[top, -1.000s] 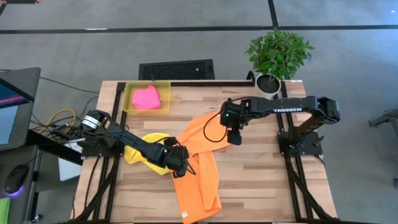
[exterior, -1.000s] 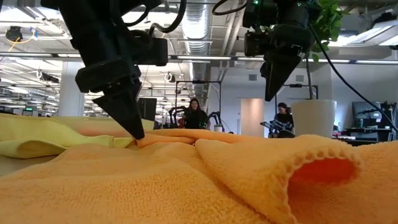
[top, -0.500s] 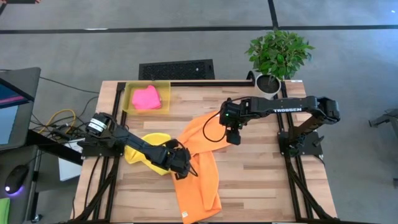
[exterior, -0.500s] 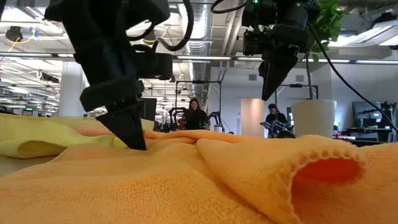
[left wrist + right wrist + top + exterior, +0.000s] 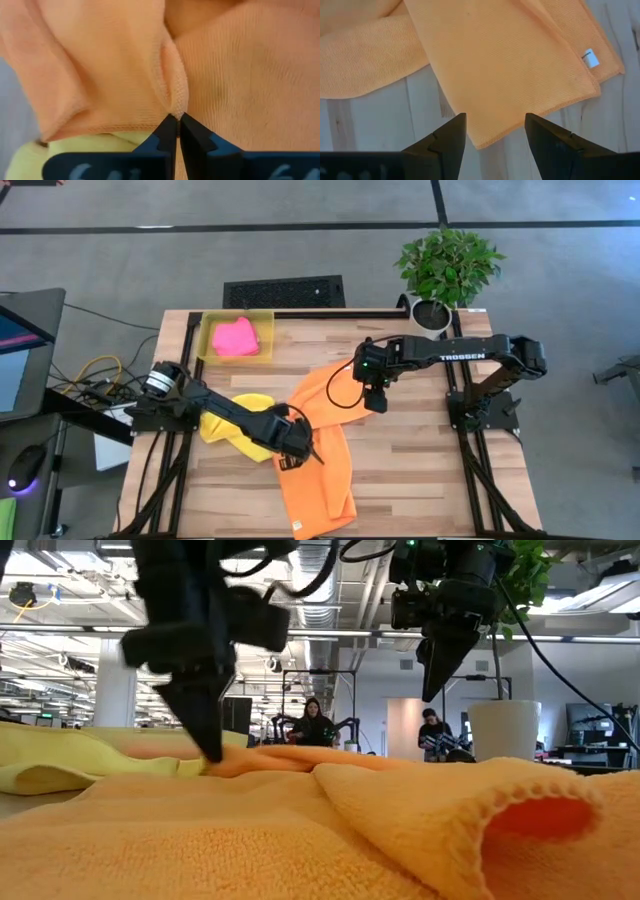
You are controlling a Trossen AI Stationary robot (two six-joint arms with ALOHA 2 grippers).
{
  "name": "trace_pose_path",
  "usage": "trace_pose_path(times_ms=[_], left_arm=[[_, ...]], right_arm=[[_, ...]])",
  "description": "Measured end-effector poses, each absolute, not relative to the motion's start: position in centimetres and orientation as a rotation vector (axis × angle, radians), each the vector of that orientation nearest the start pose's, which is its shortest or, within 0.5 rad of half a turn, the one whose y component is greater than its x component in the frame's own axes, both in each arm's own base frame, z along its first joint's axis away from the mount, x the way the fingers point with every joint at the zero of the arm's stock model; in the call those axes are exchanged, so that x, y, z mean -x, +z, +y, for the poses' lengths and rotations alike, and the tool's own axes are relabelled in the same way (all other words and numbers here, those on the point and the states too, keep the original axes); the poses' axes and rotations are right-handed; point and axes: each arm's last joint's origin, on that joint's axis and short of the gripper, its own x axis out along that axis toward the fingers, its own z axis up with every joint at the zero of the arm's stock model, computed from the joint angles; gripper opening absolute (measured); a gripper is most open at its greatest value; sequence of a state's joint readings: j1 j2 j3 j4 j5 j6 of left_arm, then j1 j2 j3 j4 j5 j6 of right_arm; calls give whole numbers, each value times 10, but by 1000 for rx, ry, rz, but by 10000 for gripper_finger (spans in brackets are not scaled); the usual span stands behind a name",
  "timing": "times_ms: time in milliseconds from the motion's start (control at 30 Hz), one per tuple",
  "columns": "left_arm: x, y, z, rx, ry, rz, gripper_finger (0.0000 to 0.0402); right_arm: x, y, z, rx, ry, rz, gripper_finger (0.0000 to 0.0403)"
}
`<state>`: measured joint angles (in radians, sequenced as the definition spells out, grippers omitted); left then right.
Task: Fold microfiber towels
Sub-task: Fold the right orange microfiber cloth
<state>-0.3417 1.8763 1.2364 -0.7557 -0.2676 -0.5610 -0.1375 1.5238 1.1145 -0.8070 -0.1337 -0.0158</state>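
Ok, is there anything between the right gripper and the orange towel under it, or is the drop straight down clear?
Nothing visible blocks it. The right gripper hangs open above a corner of the orange towel, with only bare table beside that corner. The left gripper is shut on a fold of orange cloth farther off, next to the yellow towel.

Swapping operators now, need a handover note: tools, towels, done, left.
Left tool: shut on a pinch of orange towel, mid-table beside the yellow towel.
Right tool: open, hovering over the orange towel's far edge, holding nothing.
Pink towel: bunched in the bin at the far left corner.
Done: nothing visibly folded; orange and yellow lie rumpled.
Left: lift and spread orange, fold it, then the rest.
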Motion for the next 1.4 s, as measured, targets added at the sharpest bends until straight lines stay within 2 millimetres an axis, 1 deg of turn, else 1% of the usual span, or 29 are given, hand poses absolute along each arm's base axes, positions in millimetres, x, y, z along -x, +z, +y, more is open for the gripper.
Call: trace_pose_path(times_ms=[200,367,533,600,667,733,833,1000,1033,1100,1167,1233,1400], left_arm=[[-344,181,-100,58,307,1262,3],[-358,199,-83,-5,259,1237,2],[-373,218,-59,-100,200,1197,1],[-380,222,-48,-129,180,1173,1],[-384,223,-38,-139,136,1167,0],[-393,221,-29,-148,94,1133,0],[-400,214,-16,-180,68,1123,0],[-418,212,2,-207,19,1065,0],[-421,210,5,-219,6,1065,0],[-427,211,11,-251,-10,1045,0],[-433,209,18,-286,-23,1051,0],[-438,207,25,-316,-37,1055,0],[-456,207,40,-389,-99,1028,0]], right_arm=[[-288,234,-36,-151,6,1205,225],[-287,235,-36,-151,6,1207,225],[-277,247,-38,-164,-15,1179,225],[-272,255,-40,-167,-26,1147,225],[-267,264,-41,-171,-37,1111,225],[-262,272,-43,-189,-56,1078,225],[-253,283,-44,-198,-71,1030,225],[-243,298,-42,-189,-71,966,225],[-238,299,-42,-195,-79,975,225],[-238,304,-42,-196,-92,938,225],[-231,305,-43,-202,-119,954,225],[-230,309,-44,-196,-125,919,225],[-223,313,-46,-193,-155,915,225]])
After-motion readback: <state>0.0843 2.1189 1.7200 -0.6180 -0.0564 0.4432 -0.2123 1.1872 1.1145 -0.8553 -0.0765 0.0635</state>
